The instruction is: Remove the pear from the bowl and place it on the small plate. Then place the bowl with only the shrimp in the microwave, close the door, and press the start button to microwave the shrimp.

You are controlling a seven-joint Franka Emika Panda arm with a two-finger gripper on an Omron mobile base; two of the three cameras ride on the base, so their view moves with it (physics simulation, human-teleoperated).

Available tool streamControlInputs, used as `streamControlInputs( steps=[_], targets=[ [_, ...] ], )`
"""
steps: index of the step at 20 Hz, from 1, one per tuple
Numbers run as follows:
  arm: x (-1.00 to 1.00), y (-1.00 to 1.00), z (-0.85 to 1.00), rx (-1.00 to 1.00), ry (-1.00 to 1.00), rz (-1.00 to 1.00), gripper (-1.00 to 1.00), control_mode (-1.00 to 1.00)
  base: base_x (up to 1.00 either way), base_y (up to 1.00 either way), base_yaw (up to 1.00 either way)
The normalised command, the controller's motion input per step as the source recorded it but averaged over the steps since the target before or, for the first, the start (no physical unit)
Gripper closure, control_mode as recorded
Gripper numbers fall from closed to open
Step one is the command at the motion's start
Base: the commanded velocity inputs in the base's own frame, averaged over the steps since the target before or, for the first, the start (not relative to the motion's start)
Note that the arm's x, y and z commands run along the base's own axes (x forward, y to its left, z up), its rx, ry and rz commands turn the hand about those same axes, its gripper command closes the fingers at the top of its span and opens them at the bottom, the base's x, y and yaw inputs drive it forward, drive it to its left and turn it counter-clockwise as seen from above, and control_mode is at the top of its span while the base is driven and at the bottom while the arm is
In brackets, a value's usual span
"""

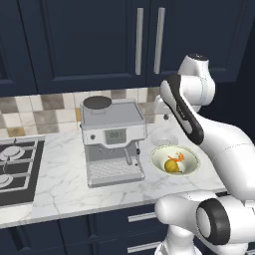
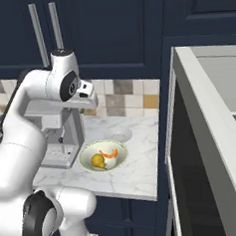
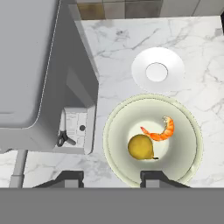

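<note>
A: Small rounded yellow pear sitting in the wide shallow cream-green bowl, touching or nearly touching the curled orange shrimp. Bowl on the white marble desk, just beside the grey coffee machine. Small round white plate right behind the bowl, near its rim, bare.

B: Tool state?

A: Partly open, holding nothing. Two dark tips at the bottom of the hand view, well above the bowl. Left tip over bare marble by the coffee machine, right tip over the near rim. Not centred on the pear yet.

B: So step one not started. Risks?

A: Main one: pear and shrimp too close. Straight descent with this gap likely to catch the shrimp tail too, or shove it out of the bowl. Better to shift toward the pear and close across its far-from-shrimp sides.

B: Rolling?

A: Likely. Round fruit on a curved bowl floor; off-centre pinch squirts it sideways. Also a chance of a tip landing on the rim and tipping or sliding the bowl toward the coffee machine.

B: Placement?

A: Plate small and shallow; pear released high could roll off onto the desk. Low release needed.

B: Microwave?

A: White-framed microwave door standing open at the right of the right base view, cavity not readable from here. Swing of the arm near that door edge worth watching later.
</note>
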Motion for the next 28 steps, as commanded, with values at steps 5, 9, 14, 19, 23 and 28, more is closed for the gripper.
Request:
streamControlInputs(
  steps=[5, 9, 14, 19, 23, 28],
  targets=[
    [-0.30, -0.01, -0.13, 0.00, -0.01, 0.00, -1.00, -1.00, 0.00, 0.00, 0.00],
    [-0.46, -0.20, -0.69, 0.00, -0.01, -0.01, -1.00, -1.00, 0.00, 0.00, 0.00],
    [-0.22, -0.44, -0.71, 0.00, 0.00, 0.00, -1.00, -1.00, 0.00, 0.00, 0.00],
    [-0.07, -0.34, -0.61, 0.00, 0.01, 0.00, -1.00, -1.00, 0.00, 0.00, 0.00],
    [0.00, -0.03, -0.49, -0.03, 0.00, 0.03, -1.00, -1.00, 0.00, 0.00, 0.00],
    [0.00, 0.00, -0.57, -0.01, 0.00, 0.11, -1.00, -1.00, 0.00, 0.00, 0.00]
  ],
)
